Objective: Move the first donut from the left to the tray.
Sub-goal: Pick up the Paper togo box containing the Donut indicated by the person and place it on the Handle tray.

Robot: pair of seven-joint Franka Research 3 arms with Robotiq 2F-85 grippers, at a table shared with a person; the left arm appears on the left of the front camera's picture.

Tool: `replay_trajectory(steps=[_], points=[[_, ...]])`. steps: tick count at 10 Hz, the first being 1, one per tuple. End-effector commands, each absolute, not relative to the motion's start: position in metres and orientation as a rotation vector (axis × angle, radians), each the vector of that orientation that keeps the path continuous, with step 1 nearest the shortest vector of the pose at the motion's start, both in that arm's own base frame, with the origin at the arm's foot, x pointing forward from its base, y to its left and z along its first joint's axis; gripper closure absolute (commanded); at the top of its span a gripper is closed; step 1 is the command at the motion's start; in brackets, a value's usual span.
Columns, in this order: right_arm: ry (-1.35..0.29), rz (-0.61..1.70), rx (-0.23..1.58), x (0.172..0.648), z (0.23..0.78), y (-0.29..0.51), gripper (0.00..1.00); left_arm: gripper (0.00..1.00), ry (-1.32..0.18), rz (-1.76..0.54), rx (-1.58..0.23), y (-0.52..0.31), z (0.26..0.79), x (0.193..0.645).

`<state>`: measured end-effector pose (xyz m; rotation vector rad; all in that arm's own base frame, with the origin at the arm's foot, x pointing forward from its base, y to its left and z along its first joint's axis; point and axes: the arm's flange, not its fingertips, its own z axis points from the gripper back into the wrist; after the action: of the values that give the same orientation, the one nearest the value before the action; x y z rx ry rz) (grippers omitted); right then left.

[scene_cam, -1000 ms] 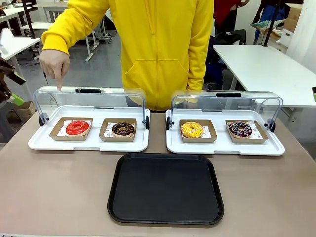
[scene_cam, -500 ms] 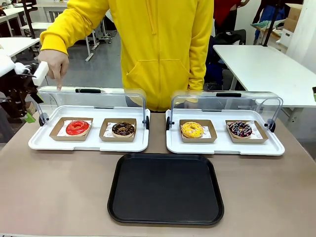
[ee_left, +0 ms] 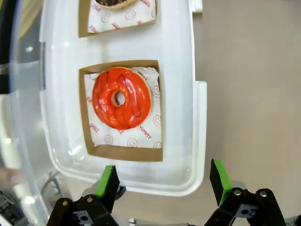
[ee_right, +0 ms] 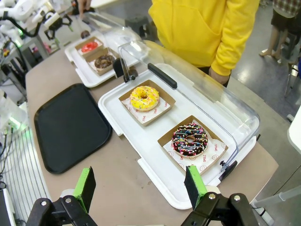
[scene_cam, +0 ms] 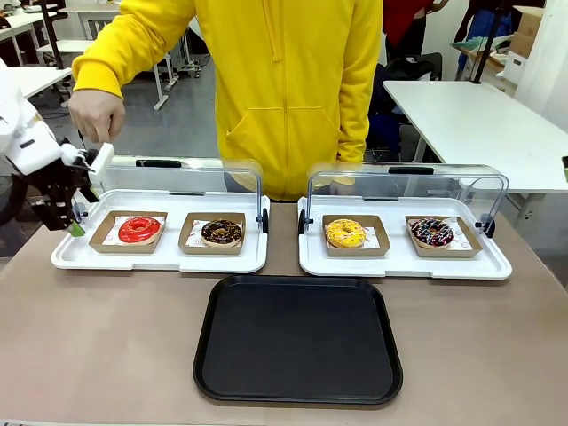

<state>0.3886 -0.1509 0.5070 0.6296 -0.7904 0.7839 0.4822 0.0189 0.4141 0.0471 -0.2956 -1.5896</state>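
Update: left gripper [ee_left: 162, 175] has swung in beside the left white tray [scene_cam: 160, 260], jaws spread.
That tray holds the red donut [scene_cam: 139, 229] and a chocolate donut [scene_cam: 221, 232]; black tray [scene_cam: 297, 337] sits in front; right white tray [scene_cam: 404, 264] holds a yellow donut [scene_cam: 345, 233] and a sprinkled donut [scene_cam: 431, 232]; right gripper [ee_right: 141, 183] is spread too.

Brown table [scene_cam: 106, 355] bearing black tray [scene_cam: 297, 342], left white tray [scene_cam: 160, 264], right white tray [scene_cam: 404, 268].

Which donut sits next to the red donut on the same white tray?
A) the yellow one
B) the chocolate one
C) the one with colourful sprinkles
B: the chocolate donut sits in its own cardboard holder right beside the red donut on the left white tray.
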Motion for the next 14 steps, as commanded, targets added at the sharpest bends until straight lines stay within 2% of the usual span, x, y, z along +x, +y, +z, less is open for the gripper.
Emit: replay_trajectory(steps=[1, 3, 5, 7, 14], points=[[-0.824, 0.801, 0.637, 0.392, 0.508, -0.151, 0.0, 0.0, -0.259, -1.635, 0.067, 0.018, 0.392, 0.497], [-0.824, 0.801, 0.637, 0.392, 0.508, -0.151, 0.0, 0.0, -0.226, -1.626, 0.073, 0.018, 0.368, 0.505], [-0.824, 0.801, 0.637, 0.392, 0.508, -0.151, 0.0, 0.0, -0.297, -1.617, 0.113, 0.019, 0.354, 0.513], [-0.824, 0.801, 0.637, 0.392, 0.508, -0.151, 0.0, 0.0, -0.25, -1.607, 0.081, 0.016, 0.353, 0.508], [-0.824, 0.801, 0.637, 0.392, 0.508, -0.151, 0.0, 0.0, -0.273, -1.589, 0.058, 0.022, 0.337, 0.518]])
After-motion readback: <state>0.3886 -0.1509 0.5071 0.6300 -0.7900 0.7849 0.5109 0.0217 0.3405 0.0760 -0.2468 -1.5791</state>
